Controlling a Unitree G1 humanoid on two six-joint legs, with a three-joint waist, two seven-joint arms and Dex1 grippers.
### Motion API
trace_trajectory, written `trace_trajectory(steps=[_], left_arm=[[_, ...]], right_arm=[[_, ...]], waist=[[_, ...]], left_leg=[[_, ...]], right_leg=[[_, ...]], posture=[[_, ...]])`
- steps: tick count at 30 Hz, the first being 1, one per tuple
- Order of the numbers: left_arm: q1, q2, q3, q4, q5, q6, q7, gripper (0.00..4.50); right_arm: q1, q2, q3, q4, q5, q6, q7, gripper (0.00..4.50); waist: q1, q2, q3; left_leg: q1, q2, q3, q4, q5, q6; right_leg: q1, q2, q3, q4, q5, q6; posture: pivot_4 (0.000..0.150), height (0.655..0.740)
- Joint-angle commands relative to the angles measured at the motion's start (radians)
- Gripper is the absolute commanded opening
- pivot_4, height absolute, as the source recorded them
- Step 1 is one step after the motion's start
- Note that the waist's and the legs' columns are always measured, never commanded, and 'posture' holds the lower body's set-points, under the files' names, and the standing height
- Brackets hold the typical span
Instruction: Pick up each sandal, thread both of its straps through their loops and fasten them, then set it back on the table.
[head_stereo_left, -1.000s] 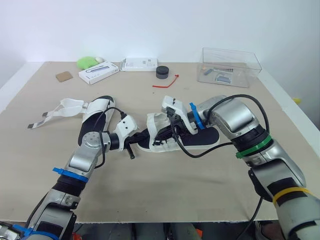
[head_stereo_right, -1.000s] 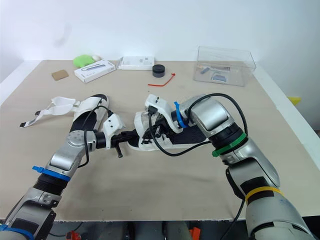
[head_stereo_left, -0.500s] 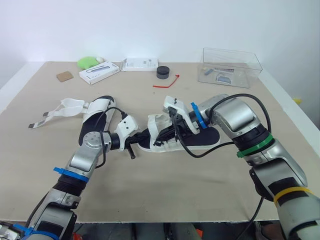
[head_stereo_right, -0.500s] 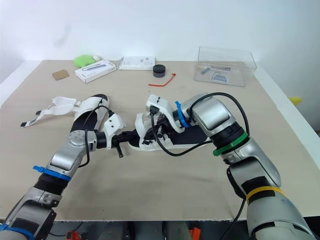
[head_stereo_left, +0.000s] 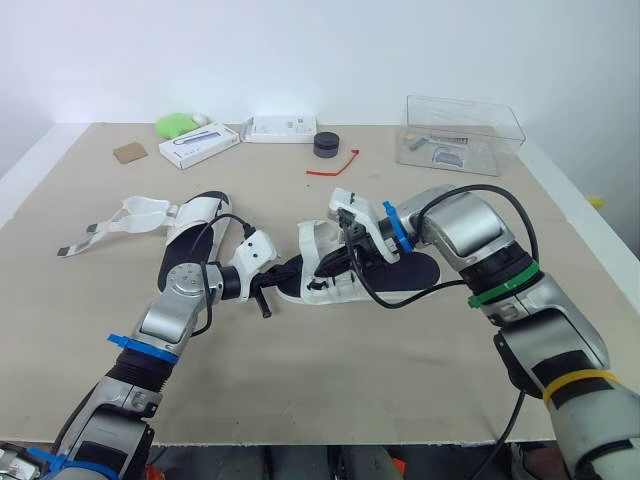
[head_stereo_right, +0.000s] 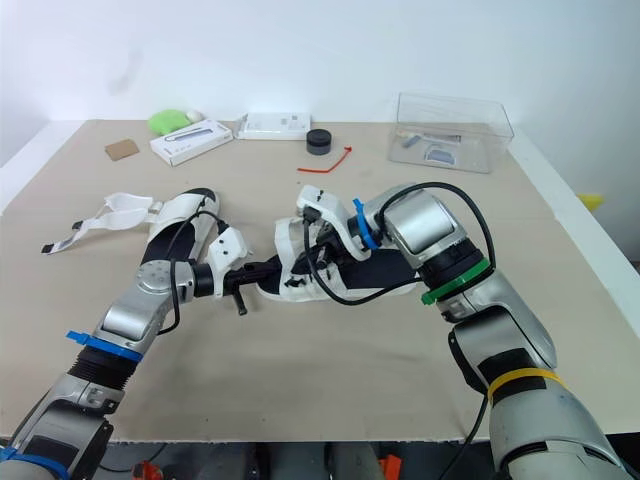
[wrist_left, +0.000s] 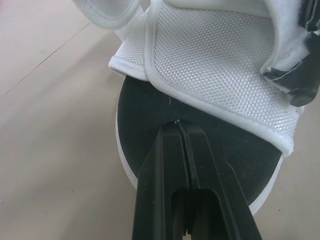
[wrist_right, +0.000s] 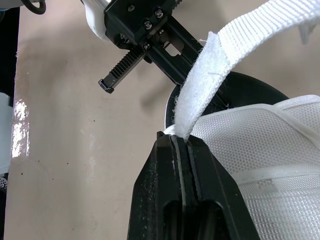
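Little has changed over the last second. The right claw (wrist_right: 181, 139) has drawn slightly up and toward the robot's right, taking the strap (wrist_right: 215, 55) with it. The sandal's (head_stereo_left: 400, 272) white upper now stands a touch taller than it did. The left claw (wrist_left: 180, 125) has not shifted.

I judge this as tension being put on the strap so it can be led to its loop. The strap end hangs free, so threading and fastening are not yet done.

The right claw is clamped tight on the strap, which rises from between its fingertips. The left claw is closed, its tips on the black footbed right at the hem of the upper. Whether it pinches anything there I cannot tell; it seems to steady the toe.

The sandal sits near the middle of the table (head_stereo_left: 300, 380), between the two claws, toe toward the robot's left. It seems to rest on the surface. It has a black footbed with a white rim, a white woven mesh upper with a bound edge, and a webbing strap with a fuzzy face.

The other sandal (head_stereo_left: 200, 208) lies further left beyond the left arm, straps splayed open, so I judge the task is under half done.
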Motion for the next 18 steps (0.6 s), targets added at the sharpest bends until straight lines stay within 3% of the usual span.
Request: trace_trajectory(steps=[1,18], left_arm=[[0.030,0.002,-0.035,0.045,0.042,0.032,0.002,0.00],[0.023,0.007,-0.032,0.055,0.044,0.029,0.001,0.00]], right_arm=[[-0.028,-0.009,-0.016,0.005,0.003,0.024,0.028,0.04],[-0.058,-0.007,-0.065,0.068,0.021,0.042,0.035,0.04]], waist=[[0.000,0.000,0.000],[0.000,0.000,0.000]], left_leg=[[0.000,0.000,0.000,0.000,0.000,0.000],[-0.001,-0.001,0.000,0.000,0.000,0.000]], right_leg=[[0.000,0.000,0.000,0.000,0.000,0.000],[0.000,-0.002,0.000,0.000,0.000,0.001]], posture=[[0.150,0.7400],[0.150,0.7400]])
